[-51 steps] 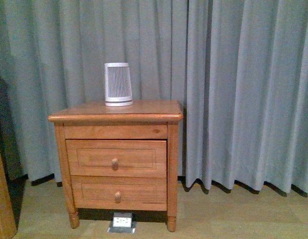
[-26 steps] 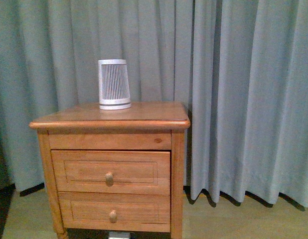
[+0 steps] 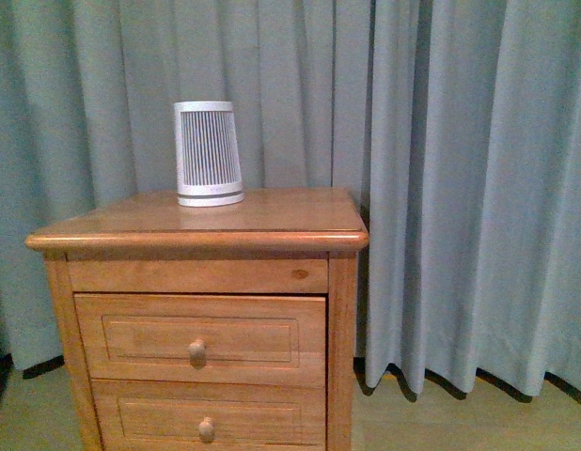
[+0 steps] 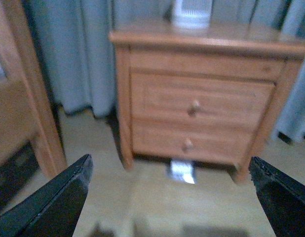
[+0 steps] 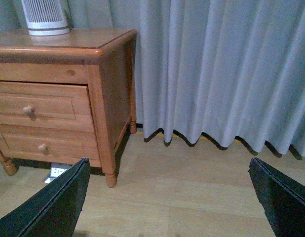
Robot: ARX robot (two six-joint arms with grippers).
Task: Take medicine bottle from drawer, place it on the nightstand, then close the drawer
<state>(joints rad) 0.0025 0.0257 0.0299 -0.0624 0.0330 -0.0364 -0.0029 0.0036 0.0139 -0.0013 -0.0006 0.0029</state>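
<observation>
Two claws show, each only in its own wrist camera. The left claw (image 4: pixel 170 159) hangs low over the floor (image 4: pixel 142 202) with its black fingers (image 4: pixel 54 202) spread wide and nothing between them. The right claw (image 5: pixel 169 160) is just as wide open and just as empty.

Ahead of the left claw and well apart from it, a small white plate (image 4: pixel 182 170) lies on the floor under the nightstand (image 4: pixel 192 42). A wooden post (image 4: pixel 29 98) stands nearer, off to one side. The nightstand faces this claw squarely. Its lower drawer (image 4: pixel 157 140) and above it the upper drawer (image 4: pixel 157 98) are both pushed in, each with one round knob (image 4: pixel 195 106) pointing out toward the claw.

The medicine bottle cannot be seen in any view, so neither its place nor the way its long axis lies can be told.

On the far part of the nightstand top, higher than both claws, a ribbed white cylinder (image 3: pixel 208 153) stands upright with its narrow end up. From the right claw the nightstand sits ahead and toward the robot's left. Straight beyond that claw a grey-blue curtain (image 5: pixel 216 74) hangs in folds down to the floor, and it also runs behind the nightstand.
</observation>
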